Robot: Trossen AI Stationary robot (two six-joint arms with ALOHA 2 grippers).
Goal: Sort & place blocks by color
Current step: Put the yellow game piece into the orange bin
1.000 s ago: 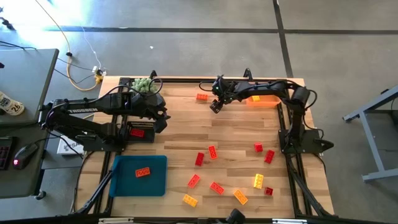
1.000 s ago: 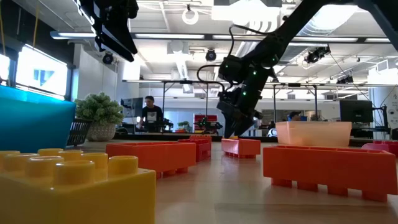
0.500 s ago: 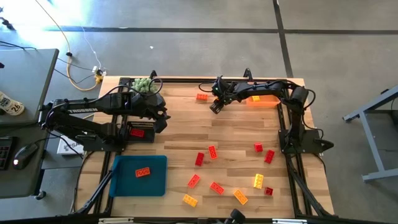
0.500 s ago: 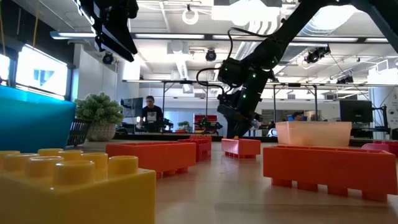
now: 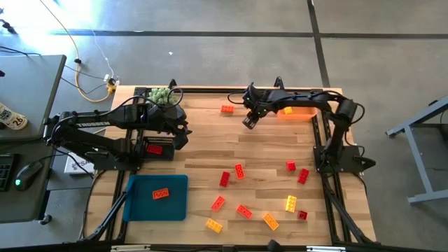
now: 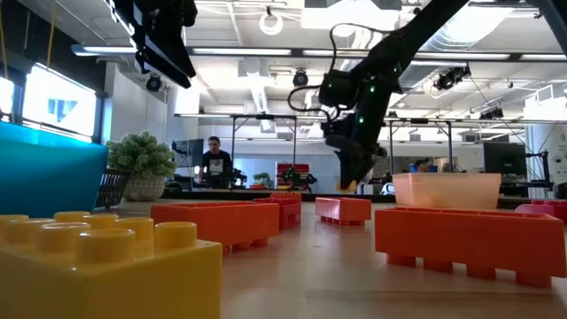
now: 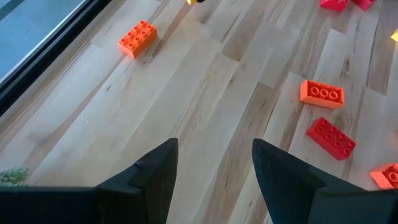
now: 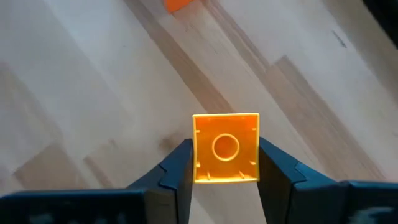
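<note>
Wooden planks are making up the tabletop [image 5: 203, 143], and grey floor is showing all around it. Going from the left side, the left arm is waiting near nine o'clock of the tabletop. Its gripper [image 7: 214, 171] is hanging above the wood with its fingers [image 7: 155, 171] standing apart, and they are gripping nothing. A green plant ball [image 5: 162, 95] is sitting at about eleven o'clock, just beside that arm. A blue tray [image 5: 143, 206] is lying at about seven o'clock, and one orange-red block [image 5: 161, 194] is resting on it.

Moving toward the middle, the blocks are lying spread out from five to six o'clock. A red one [image 5: 225, 179] and another red one [image 5: 240, 171] are sitting close together. A yellow one [image 5: 213, 225] is lying near the front edge. One orange-red block [image 5: 227, 109] is sitting alone at about twelve o'clock.

At one o'clock, the right gripper [image 5: 249, 120] is hanging in the air over the wood. Its fingers [image 8: 177, 168] are squeezing a yellow block [image 8: 226, 148] between them, and the hollow underside of that block is facing the wrist camera. An orange bin [image 5: 299, 112] is sitting just to the right of that gripper, at about two o'clock.
</note>
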